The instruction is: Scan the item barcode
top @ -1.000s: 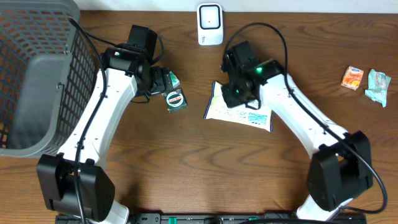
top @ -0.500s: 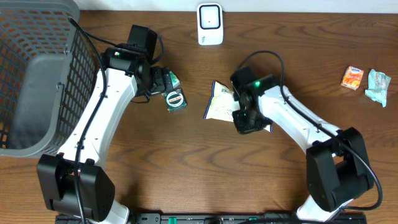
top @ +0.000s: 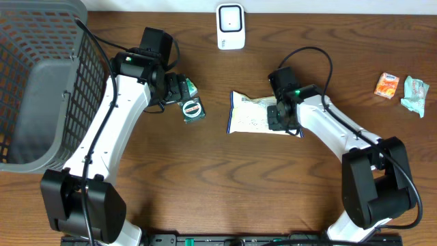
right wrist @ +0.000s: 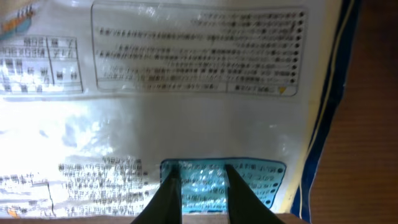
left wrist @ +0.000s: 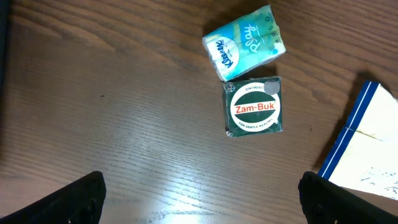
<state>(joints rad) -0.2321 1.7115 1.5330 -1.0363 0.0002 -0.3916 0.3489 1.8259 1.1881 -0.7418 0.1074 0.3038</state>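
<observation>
The item, a white printed packet (top: 249, 116) with blue edges, lies flat at the table's middle. My right gripper (top: 280, 117) is over its right part. In the right wrist view the fingers (right wrist: 171, 193) stand narrowly apart over a blue panel (right wrist: 249, 180) of the packet (right wrist: 186, 93). I cannot make out a barcode among the print. The white scanner (top: 231, 26) stands at the back edge. My left gripper (left wrist: 202, 202) hangs wide open above bare wood, holding nothing, near a green Zam-Buk box (left wrist: 255, 107).
A teal tissue pack (left wrist: 245, 42) lies just behind the Zam-Buk box (top: 194, 109). A grey mesh basket (top: 41, 82) fills the far left. An orange packet (top: 386, 85) and a pale teal packet (top: 414, 94) lie at the far right.
My right gripper has moved right and toward the front with the packet, which has turned from tilted to lying level. The left arm has not moved.
</observation>
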